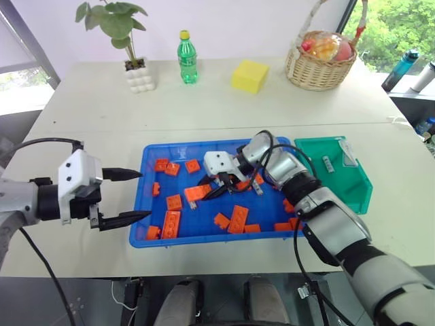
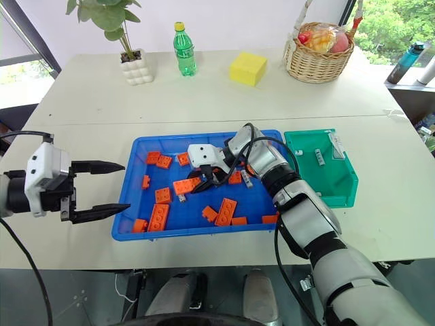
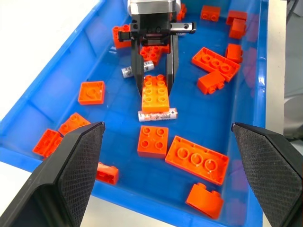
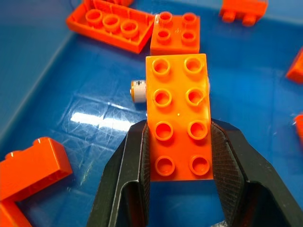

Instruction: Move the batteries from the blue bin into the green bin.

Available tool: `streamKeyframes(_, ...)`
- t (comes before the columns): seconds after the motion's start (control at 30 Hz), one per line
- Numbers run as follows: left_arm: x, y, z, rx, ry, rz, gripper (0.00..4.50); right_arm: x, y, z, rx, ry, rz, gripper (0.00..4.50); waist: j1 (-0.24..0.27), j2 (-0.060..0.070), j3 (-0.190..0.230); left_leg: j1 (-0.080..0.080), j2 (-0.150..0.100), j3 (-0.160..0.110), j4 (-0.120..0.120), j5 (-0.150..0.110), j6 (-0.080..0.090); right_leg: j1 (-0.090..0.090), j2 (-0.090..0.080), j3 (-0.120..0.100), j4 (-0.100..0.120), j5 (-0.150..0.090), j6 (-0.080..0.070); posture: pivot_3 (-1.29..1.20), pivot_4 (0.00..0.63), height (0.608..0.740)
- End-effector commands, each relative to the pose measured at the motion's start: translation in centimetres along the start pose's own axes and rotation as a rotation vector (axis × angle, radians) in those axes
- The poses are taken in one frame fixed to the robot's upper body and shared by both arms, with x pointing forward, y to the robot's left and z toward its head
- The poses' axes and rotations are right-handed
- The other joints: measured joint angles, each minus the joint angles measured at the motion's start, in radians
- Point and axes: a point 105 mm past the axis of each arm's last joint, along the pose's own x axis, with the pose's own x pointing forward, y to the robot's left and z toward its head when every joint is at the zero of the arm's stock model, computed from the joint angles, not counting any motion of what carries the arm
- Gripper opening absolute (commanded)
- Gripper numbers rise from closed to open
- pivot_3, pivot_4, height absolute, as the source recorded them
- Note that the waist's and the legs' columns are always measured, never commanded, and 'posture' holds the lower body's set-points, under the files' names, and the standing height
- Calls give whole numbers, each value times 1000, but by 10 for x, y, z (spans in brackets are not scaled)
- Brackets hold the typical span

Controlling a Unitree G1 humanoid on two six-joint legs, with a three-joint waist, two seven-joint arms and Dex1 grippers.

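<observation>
Progress: one battery (image 1: 327, 164) already lay on the floor of the green bin (image 1: 360, 193), so the job was begun but, as I judged it, far from finished.
Left to do: at least two batteries remained in the blue bin (image 1: 146, 178) among the scattered orange bricks; the wrist views showed one lying just past the right gripper's fingertips (image 3: 157, 115) and another further back beside one of its fingers (image 3: 129, 72). Whether more hid under the bricks or the arm I could not tell.
Right gripper: the right gripper (image 4: 179, 142) was down inside the blue bin with its two black fingers pressed against the long sides of an orange eight-stud brick (image 4: 179, 116), gripping a brick and not a battery.
Battery against tool: the nearest battery lay crosswise at the far end of that brick, partly tucked beneath it, one end poking out to the side and nothing of it between the fingers.
Left gripper: the left gripper (image 1: 124, 195) hovered off the near left corner of the blue bin, fingers spread wide and empty.
Judgement: the brick looked to be in the way of the battery.
</observation>
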Motion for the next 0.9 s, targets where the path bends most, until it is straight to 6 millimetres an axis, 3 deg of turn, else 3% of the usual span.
streamKeyframes(0.03,2,3,3,32,-14,5,4500,-9,-9,33,-28,-120,-68,1182,0,0,0,0,0,0,0,0,0,0,0,0,0,0,0,0,150,736)
streamKeyframes(0.17,5,5,3,37,-28,0,4500,3,-16,52,4,-152,-122,1182,-1,0,0,0,0,0,0,0,0,0,0,0,1,0,0,0,150,736)
streamKeyframes(0.33,9,9,6,41,-54,2,4500,39,-27,57,3,-98,-186,1182,-3,0,0,0,1,0,-1,0,-1,-2,1,1,2,0,0,0,150,736)
streamKeyframes(0.43,11,10,8,46,-62,1,4500,50,-42,62,22,-67,-284,2583,-3,0,0,0,1,-1,-1,0,-1,-3,1,1,3,0,0,0,150,736)
streamKeyframes(0.53,13,11,10,50,-69,3,4500,41,-50,66,12,-49,-366,4043,1,0,0,0,0,-3,0,0,-1,-2,2,1,4,0,0,0,150,736)
streamKeyframes(0.7,12,8,8,38,-73,1,4500,7,-30,65,155,-58,-409,4043,3,0,0,-2,-1,-7,1,0,-1,-2,3,2,4,1,-2,0,150,736)
streamKeyframes(0.9,13,5,2,14,-63,-40,4500,-5,10,48,357,-2,-431,4043,-1,-1,0,-8,0,-8,1,1,-2,-4,4,4,5,1,-2,0,150,736)
